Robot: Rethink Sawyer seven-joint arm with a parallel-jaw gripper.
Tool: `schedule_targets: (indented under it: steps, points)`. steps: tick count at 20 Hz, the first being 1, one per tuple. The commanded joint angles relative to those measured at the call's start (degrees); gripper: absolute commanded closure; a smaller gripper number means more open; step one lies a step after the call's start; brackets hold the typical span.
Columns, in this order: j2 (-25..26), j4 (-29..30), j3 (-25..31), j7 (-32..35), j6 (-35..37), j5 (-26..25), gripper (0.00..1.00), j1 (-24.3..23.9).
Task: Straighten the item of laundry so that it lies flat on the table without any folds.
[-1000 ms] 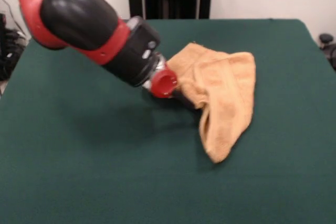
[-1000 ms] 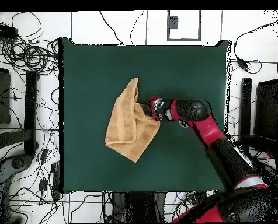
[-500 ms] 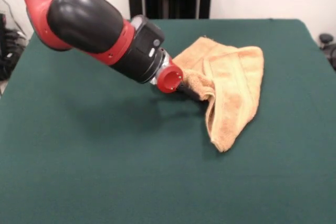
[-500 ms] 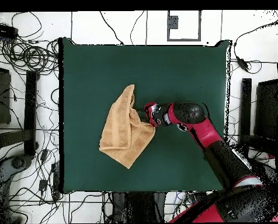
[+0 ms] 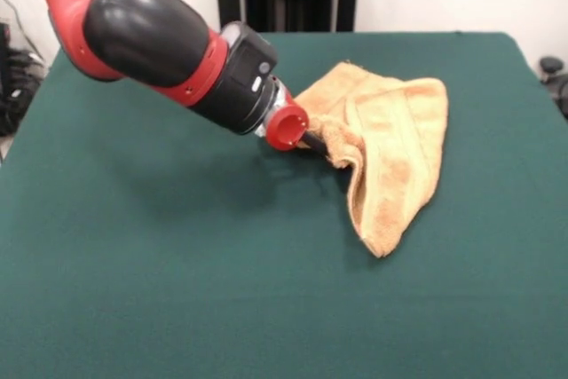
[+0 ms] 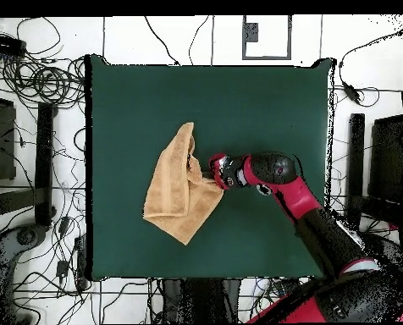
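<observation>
The item of laundry (image 5: pixel 395 148) is a golden-tan towel lying folded and bunched right of the table's middle, with one long lobe hanging toward the near side. From the left, my gripper (image 5: pixel 318 142) reaches in low and is shut on the towel's bunched left edge, which stands raised off the table (image 5: pixel 177 264). Cloth hides most of the gripper's tip. In the overhead view the towel (image 6: pixel 178 190) lies left of the gripper (image 6: pixel 207 172), with the dark green table (image 6: pixel 137 110) all around it.
The red and black arm (image 5: pixel 160 42) slants across the table's left half in the front view. Cables and equipment (image 6: pixel 35 85) lie on the floor around the table.
Over the last second the gripper has dragged the towel's edge toward the right of the front view, and the towel has shifted with it. Little has moved in the last half second.
</observation>
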Motion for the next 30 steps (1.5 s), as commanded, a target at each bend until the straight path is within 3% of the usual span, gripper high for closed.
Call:
schedule_targets:
  steps: [1,8,14,17,21,30]
  points:
    - [1.6,3.92,-0.72,6.82,1.97,2.85,1.0,2.49]
    - [2.65,1.45,-2.28,3.66,-0.83,-0.35,1.0,3.19]
    - [-4.06,-10.64,-12.74,-3.71,-9.29,-20.65,1.0,12.03]
    - [-7.9,-12.53,-16.8,-2.48,-14.69,-29.69,1.0,16.11]
    - [-11.76,-11.88,-18.17,-0.06,-19.57,-36.54,1.0,18.21]
    - [-13.04,-11.74,-17.92,3.19,-20.52,-40.45,1.0,19.49]
